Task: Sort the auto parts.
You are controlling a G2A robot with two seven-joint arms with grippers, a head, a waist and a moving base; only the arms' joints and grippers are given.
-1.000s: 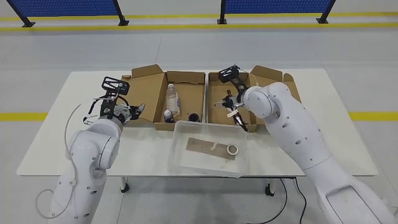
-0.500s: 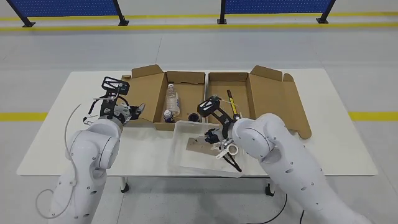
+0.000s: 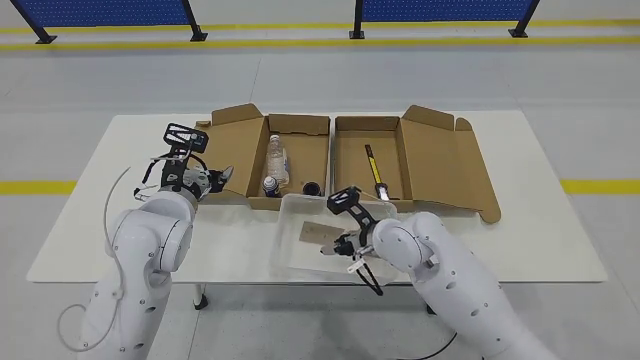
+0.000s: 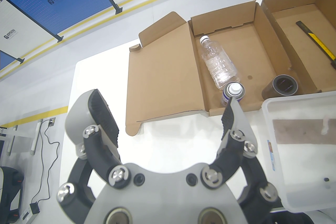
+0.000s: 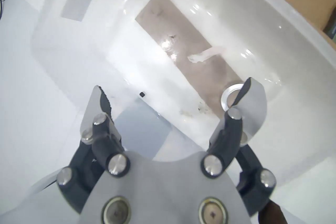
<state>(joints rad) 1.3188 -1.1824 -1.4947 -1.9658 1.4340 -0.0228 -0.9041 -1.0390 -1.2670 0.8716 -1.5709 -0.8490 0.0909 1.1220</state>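
A clear plastic bin [image 3: 290,210] stands at the table's front middle. Inside it a metal ring [image 5: 231,97] lies on a brown patch, with a small white piece [image 5: 207,54] close by. My right gripper [image 3: 338,247] hangs open well above the bin floor [image 5: 174,93], one fingertip [image 5: 249,86] beside the ring. The left cardboard box [image 3: 300,125] holds a clear bottle [image 4: 218,64], a spray can [image 4: 233,92] and a black cylinder [image 4: 284,84]. A black and yellow tool [image 3: 372,168] lies in the right box [image 3: 440,175]. My left gripper [image 4: 162,104] stays open over the table left of the boxes [image 3: 195,175], holding nothing.
Both boxes have their flaps spread outward along the back of the white table [image 3: 540,240]. The bin sits against the boxes' near walls. Bare tabletop lies to the far left and far right.
My right arm has swung from the right box down and toward the front, into the bin. The black and yellow tool now lies uncovered in the right box. The left arm has not moved.
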